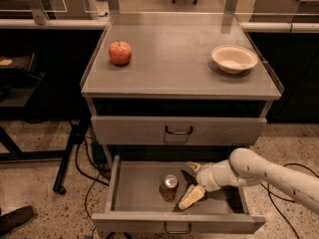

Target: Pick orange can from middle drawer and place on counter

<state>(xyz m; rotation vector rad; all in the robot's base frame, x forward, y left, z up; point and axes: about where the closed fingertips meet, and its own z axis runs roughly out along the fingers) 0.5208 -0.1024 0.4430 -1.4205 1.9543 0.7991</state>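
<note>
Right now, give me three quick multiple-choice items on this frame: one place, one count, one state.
1. Where is the can?
A. on the counter
B. in the bowl
C. in the open drawer

2. How many things sit on the counter?
A. one
B. two
C. four

3. What state is the gripper in?
A. open, beside the can
B. shut on the can
C. shut, above the counter

Key:
1 C: the can stands upright on the floor of the pulled-out drawer.
2 B: only an apple and the bowl are there.
3 A: its fingers are spread inside the drawer, to the right of the can in the picture.
</note>
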